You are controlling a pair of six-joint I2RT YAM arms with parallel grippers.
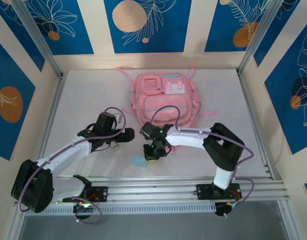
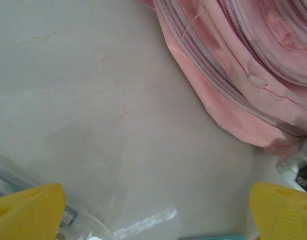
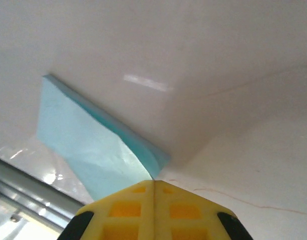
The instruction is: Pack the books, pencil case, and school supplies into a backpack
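Note:
The pink backpack lies flat at the back middle of the white table; its zippered edge fills the upper right of the left wrist view. A light-blue pad rests on the table near the front. My right gripper is down at the pad's corner, jaws pressed together with the top sheet curling up into them. My left gripper hovers open just left of it, nothing between its fingers. A clear pencil case lies beside its left finger. The books are out of view.
Aluminium rails run along the table's near edge, close in front of the pad. Frame posts and patterned walls enclose the table on three sides. Thin backpack straps trail off its top left.

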